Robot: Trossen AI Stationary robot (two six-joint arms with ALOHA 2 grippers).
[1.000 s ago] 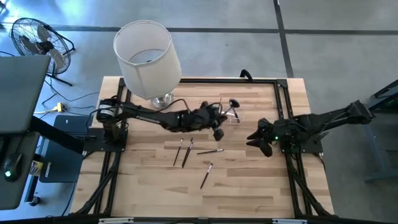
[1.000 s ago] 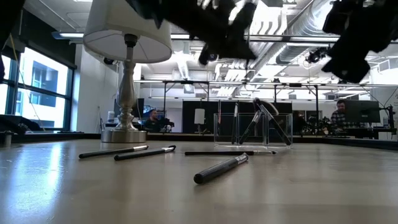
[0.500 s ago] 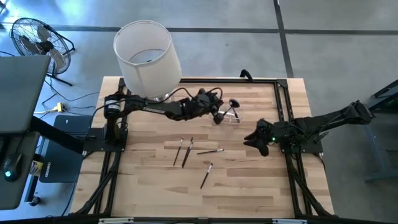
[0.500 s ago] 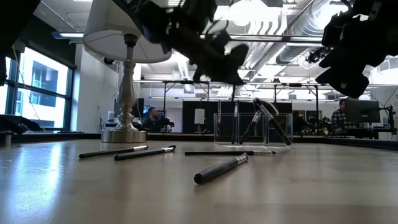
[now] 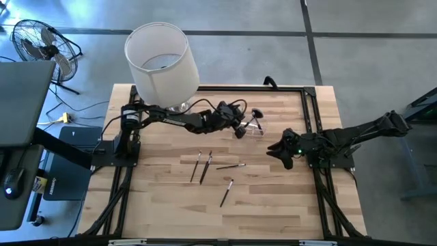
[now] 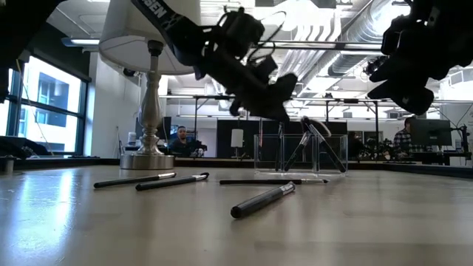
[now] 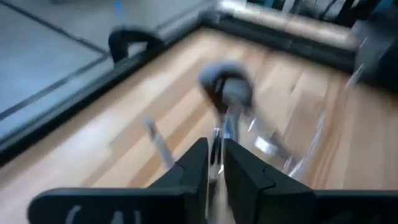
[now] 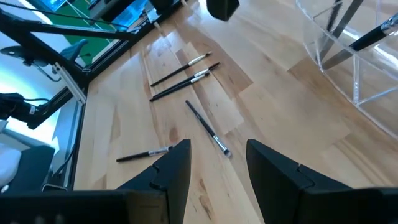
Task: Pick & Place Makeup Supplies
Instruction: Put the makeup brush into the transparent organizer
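Brushes on the bare wood number four: two dark ones [image 5: 201,165] lie side by side, long axes running roughly toward the lamp side and slightly splayed, a thin one [image 5: 231,165] lies almost crosswise to them, and a stubbier one [image 5: 226,193] sits nearer the front edge, angled. They're all slim dark sticks with silvery ferrules. The rest stand tilted in the clear holder [image 5: 255,126] at the back of the table [image 5: 287,205], one with a fluffy rounded head [image 7: 225,84]. From the low view you get the leaning angles of the brushes in the holder [image 6: 299,151], which the overhead view mostly flattens. The left gripper [image 5: 238,130] hangs right at the holder; its wrist camera is blurry but shows the fingers [image 7: 194,171] nearly together with a thin shaft [image 7: 217,146] between them, and I can't tell if they actually grip it. The right gripper [image 5: 276,152] waits well off to the side, fingers [image 8: 177,163] spread with nothing between them, and its camera gives the cleanest look at the four loose ones.
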